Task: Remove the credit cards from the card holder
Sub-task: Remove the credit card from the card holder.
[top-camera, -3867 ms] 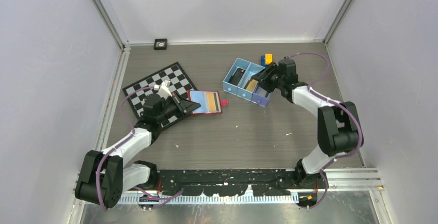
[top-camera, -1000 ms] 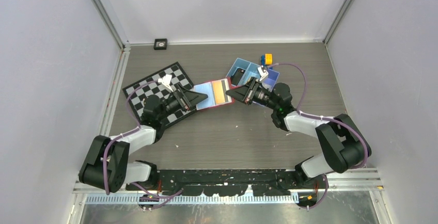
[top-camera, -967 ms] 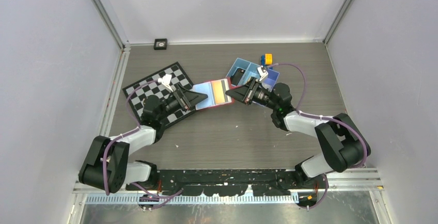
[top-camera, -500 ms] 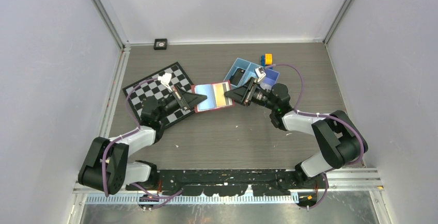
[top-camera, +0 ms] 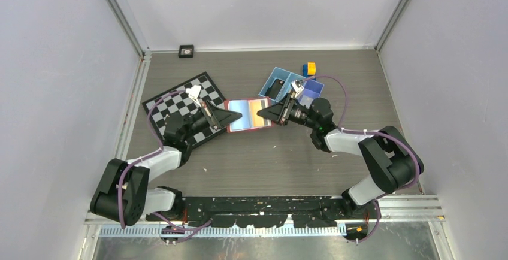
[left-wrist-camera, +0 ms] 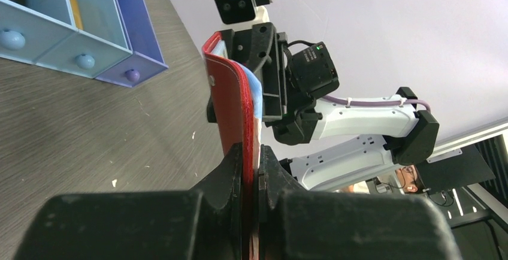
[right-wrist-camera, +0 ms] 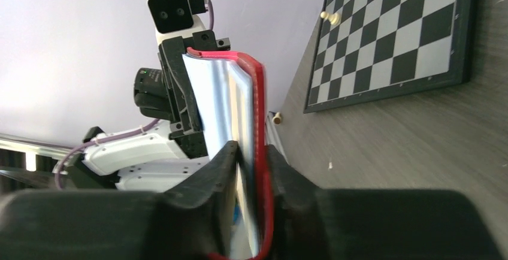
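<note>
Card holder (top-camera: 248, 115) is located near the middle of the worktop, slightly toward the far edge, spread open and held between both of my end effectors. Left end effector (top-camera: 235, 116) is closed tight on the holder's left edge; in the left wrist view the fingers (left-wrist-camera: 235, 165) pinch the red cover with no gap showing. Right end effector (top-camera: 262, 115) is closing on the opposite edge, its fingers (right-wrist-camera: 223, 163) around the red rim and pale lining. Lined inside faces up toward the top camera. An orange-gold card (top-camera: 257, 108) is seen seated in the right half of the holder; whether further cards sit behind it I cannot tell. Blue tray (left-wrist-camera: 48, 35) lies just beyond my right end effector toward the far edge. Chessboard (top-camera: 200, 84) lies under my left arm, toward the left edge.
</note>
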`<state>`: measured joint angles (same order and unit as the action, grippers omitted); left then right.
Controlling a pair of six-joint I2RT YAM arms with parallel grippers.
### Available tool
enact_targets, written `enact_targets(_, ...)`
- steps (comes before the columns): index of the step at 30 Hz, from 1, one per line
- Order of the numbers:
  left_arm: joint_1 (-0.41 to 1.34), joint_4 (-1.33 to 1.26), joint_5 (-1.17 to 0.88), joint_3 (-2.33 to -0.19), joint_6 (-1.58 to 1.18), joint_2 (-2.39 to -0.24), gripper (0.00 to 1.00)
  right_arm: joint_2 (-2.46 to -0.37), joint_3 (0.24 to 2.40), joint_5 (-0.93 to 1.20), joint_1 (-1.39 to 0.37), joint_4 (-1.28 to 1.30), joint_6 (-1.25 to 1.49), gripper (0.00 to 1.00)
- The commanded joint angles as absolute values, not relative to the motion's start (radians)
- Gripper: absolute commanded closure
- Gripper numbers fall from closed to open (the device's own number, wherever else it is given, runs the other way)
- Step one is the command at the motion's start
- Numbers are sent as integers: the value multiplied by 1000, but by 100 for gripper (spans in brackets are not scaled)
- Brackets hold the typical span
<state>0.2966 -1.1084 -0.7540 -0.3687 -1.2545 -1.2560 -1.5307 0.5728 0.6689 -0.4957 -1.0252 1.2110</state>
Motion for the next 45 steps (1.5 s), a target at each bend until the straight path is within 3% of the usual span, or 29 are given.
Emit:
enact_targets(1, 304, -1181, -772, -394, -1257, -1247, 100, -1535, 614, 689, -503, -1078, 1212, 83)
enact_targets(3, 304, -1156, -765, -393, -1245, -1244, 100, -1537, 615, 689, -503, -1078, 1218, 93)
enact_targets(5, 304, -1060, -743, -398, -1211, -1229, 94, -1535, 614, 685, -502, -1076, 1218, 99)
enact_targets(11, 302, -507, -555, -451, -1001, -1085, 58, -1499, 613, 647, -500, -968, 1154, 100)
enact_targets(16, 302, -238, -372, -461, -914, -895, 47, -1404, 625, 545, -500, -710, 1019, 100)
enact_targets(28, 304, -308, -382, -419, -920, -719, 45, -1377, 633, 483, -500, -607, 959, 100)
enact_targets(34, 338, -412, -447, -416, -996, -818, 47, -1363, 634, 477, -499, -609, 956, 99)
enact_targets(42, 456, -362, -363, -605, -929, -1013, 49, -1313, 588, 399, -500, -609, 947, 100)
enact_targets(45, 457, -465, -466, -605, -924, -1106, 52, -1303, 573, 390, -499, -622, 950, 99)
